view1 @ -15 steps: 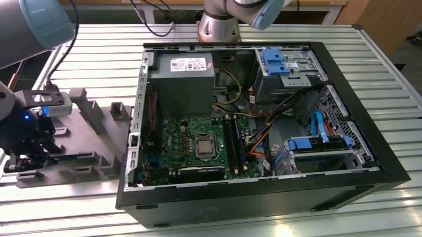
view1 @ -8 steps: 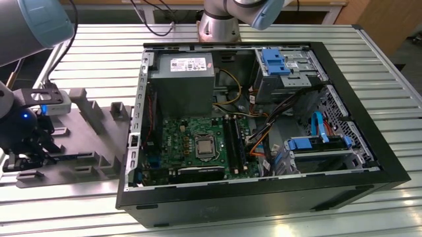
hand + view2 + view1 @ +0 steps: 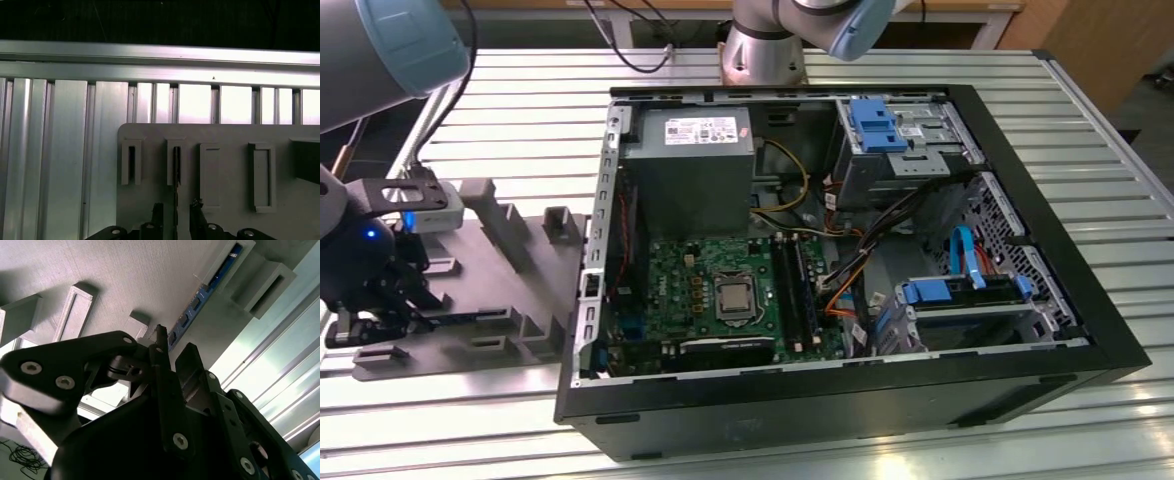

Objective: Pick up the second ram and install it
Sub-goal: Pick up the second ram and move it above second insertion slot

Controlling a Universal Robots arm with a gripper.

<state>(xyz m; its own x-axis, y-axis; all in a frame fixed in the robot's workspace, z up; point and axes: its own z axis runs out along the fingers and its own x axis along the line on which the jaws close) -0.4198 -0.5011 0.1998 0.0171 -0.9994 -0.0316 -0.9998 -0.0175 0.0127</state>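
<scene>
My gripper (image 3: 176, 207) hangs low over the gray fixture (image 3: 225, 135), and the memory stick (image 3: 176, 170) stands on its long edge in one of the fixture's upright slots, right under me. If I call my closing line nine-to-three, the stick's long axis runs twelve-to-six, square across it. Its thin top edge passes between my two fingers (image 3: 196, 210). The fingers are set narrow, one on each flat face, with a sliver of gap showing on both sides, so I judge that I am straddling the stick and not pinching it. In the second wrist view the stick (image 3: 192, 310) is a bluish-green strip running away from my fingertips into one of the fixture's slotted posts, and its near end sits just at the tips. The fixture is hard moulded plastic, and the neighbouring posts stand close on either side of my fingers. The slot grips only the lower edge of the stick, so as I judge it the free way out is straight up. In the exterior view my hand (image 3: 380, 318) is far out at nine o'clock from the open computer case (image 3: 854, 400), well apart from it across the slatted metal table (image 3: 854, 75). The green board (image 3: 720, 270) lies flat on the case floor.
</scene>
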